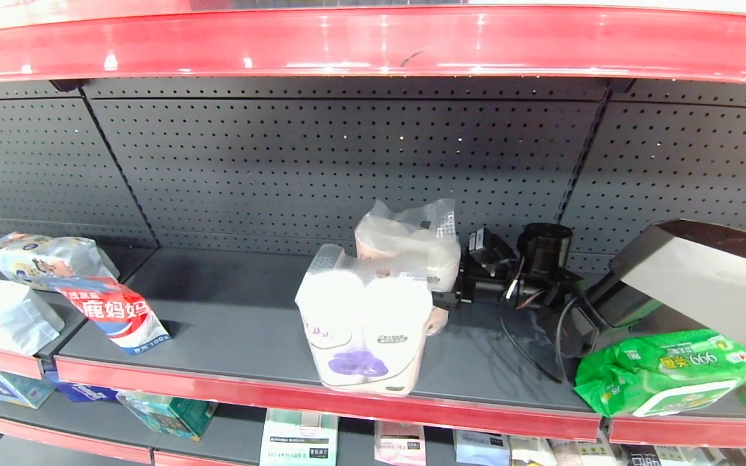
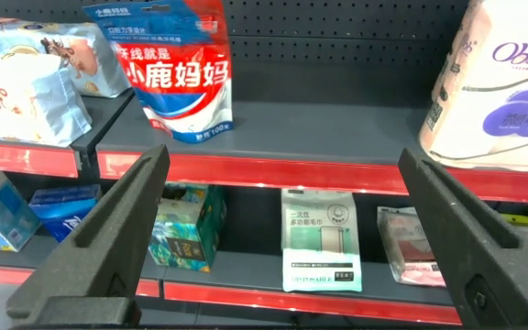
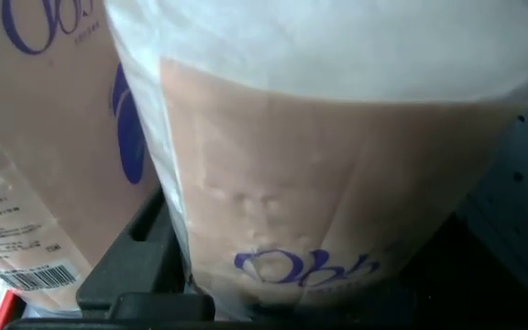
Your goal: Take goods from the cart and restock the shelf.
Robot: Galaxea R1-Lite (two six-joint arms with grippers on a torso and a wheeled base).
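Two clear-wrapped toilet paper packs stand mid-shelf: a front pack point(image 1: 363, 323) by the red shelf lip and a rear pack point(image 1: 412, 243) just behind it. My right gripper point(image 1: 443, 304) comes in from the right at the base of the rear pack point(image 3: 337, 183), which sits pressed between its fingers point(image 3: 136, 266); the front pack point(image 3: 35, 119) stands close beside it. My left gripper point(image 2: 282, 160) hangs open and holds nothing, in front of the shelf edge, with the front pack point(image 2: 498, 87) off to one side.
A red and blue pouch point(image 1: 117, 314) and tissue packs point(image 1: 43, 259) lie at the shelf's left, a green wipes pack point(image 1: 664, 372) at its right. Bare shelf board point(image 1: 237, 317) lies between pouch and rolls. The lower shelf point(image 2: 319, 238) holds several packets.
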